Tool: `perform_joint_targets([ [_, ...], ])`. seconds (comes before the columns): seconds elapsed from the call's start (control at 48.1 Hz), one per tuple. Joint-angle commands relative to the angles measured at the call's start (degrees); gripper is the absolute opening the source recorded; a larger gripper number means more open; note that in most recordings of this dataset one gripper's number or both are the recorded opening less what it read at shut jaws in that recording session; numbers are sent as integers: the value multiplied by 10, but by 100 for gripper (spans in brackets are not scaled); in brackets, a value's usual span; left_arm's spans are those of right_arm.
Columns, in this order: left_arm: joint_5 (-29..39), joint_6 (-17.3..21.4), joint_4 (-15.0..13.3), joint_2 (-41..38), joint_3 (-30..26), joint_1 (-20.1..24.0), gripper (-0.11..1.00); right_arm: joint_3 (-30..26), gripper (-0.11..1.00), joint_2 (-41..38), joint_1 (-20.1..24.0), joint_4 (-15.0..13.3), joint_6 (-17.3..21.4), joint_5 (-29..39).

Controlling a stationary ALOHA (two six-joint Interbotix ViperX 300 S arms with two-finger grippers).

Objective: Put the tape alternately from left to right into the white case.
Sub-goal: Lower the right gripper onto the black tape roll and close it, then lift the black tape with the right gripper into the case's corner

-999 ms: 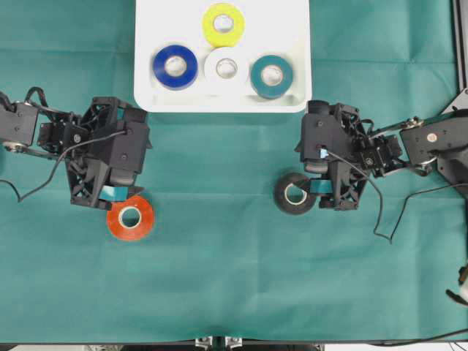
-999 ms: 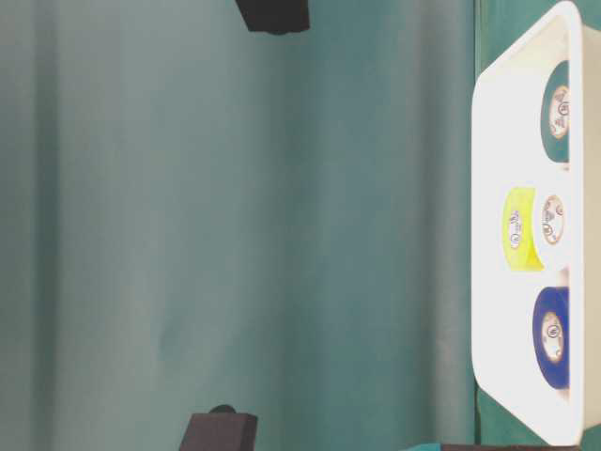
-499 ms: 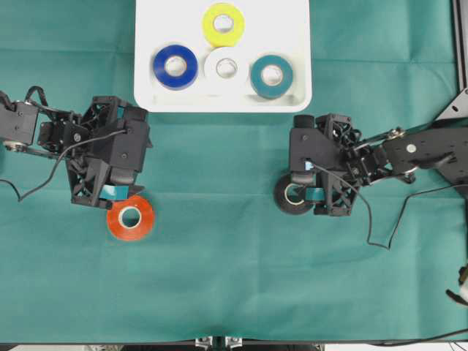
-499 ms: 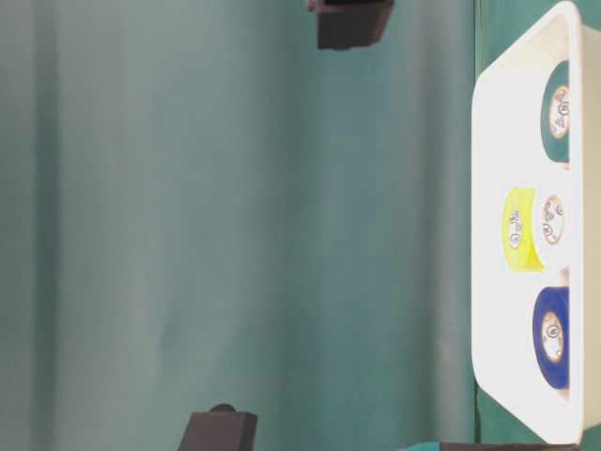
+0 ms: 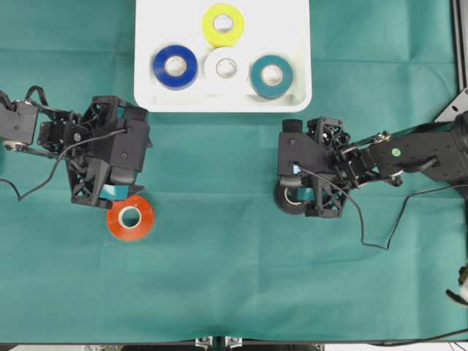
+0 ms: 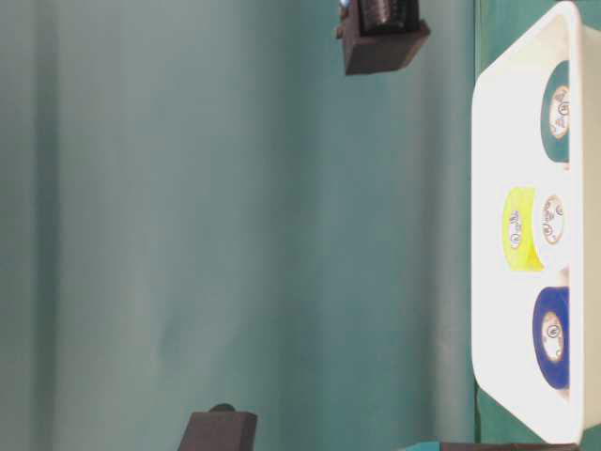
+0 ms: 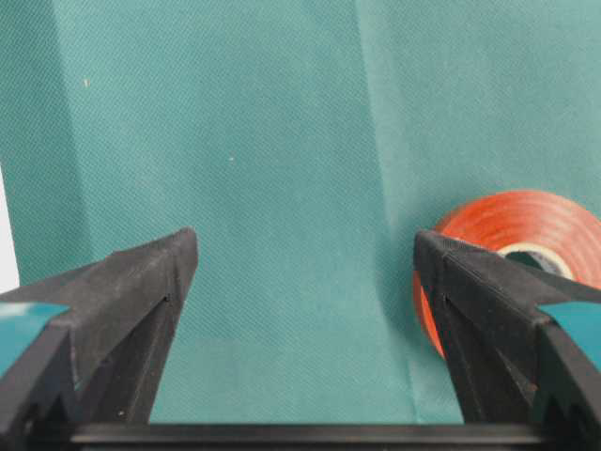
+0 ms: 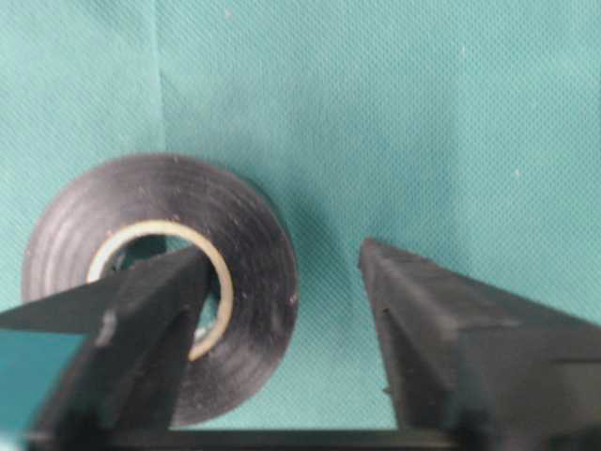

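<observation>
The white case (image 5: 146, 44) lies at the top centre and holds blue tape (image 5: 175, 66), yellow tape (image 5: 223, 23), white tape (image 5: 226, 68) and teal tape (image 5: 271, 74). A black tape (image 8: 254, 244) lies flat on the green cloth. My right gripper (image 8: 285, 254) is down over it, one finger inside its core and the other outside its wall with a gap, so it is open. An orange tape (image 5: 130, 217) lies flat just below my left gripper (image 5: 117, 191). The left gripper (image 7: 305, 240) is open, with only cloth between its fingers; the orange tape (image 7: 512, 221) sits beside its right finger.
The green cloth (image 5: 219, 278) covers the whole table. The case (image 6: 498, 141) shows at the right edge of the table-level view, with its rolls lying flat on its floor. A cable (image 5: 380, 234) trails from the right arm.
My right gripper has moved left onto the black tape and its jaws have narrowed around the roll's wall. The left gripper and the orange tape have not moved.
</observation>
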State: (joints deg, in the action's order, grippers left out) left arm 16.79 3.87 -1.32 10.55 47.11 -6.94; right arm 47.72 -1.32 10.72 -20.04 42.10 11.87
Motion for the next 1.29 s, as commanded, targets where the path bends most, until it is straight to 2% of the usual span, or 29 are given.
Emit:
perform_joint_targets([
  [0.0,-3,-1,-2,6,-8,2,53,-14,62,6,1,1,1,-1],
  [0.104,-3,-1,-2,6,-7,2,53,-18,32,6,2,1,1,0],
  [0.146,-4,-1,-2,6,-6,2,53,-20,27,6,2,2,1,0],
  [0.478,-3,0,-2,6,-6,2,53,-29,27,38,2,1,1,4],
  [0.791,-4,-1,-2,6,-8,2,53,-41,27,111,2,-3,-3,53],
  [1.269,-4,-1,-2,6,-9,2,53,-47,27,112,-10,-10,-6,62],
])
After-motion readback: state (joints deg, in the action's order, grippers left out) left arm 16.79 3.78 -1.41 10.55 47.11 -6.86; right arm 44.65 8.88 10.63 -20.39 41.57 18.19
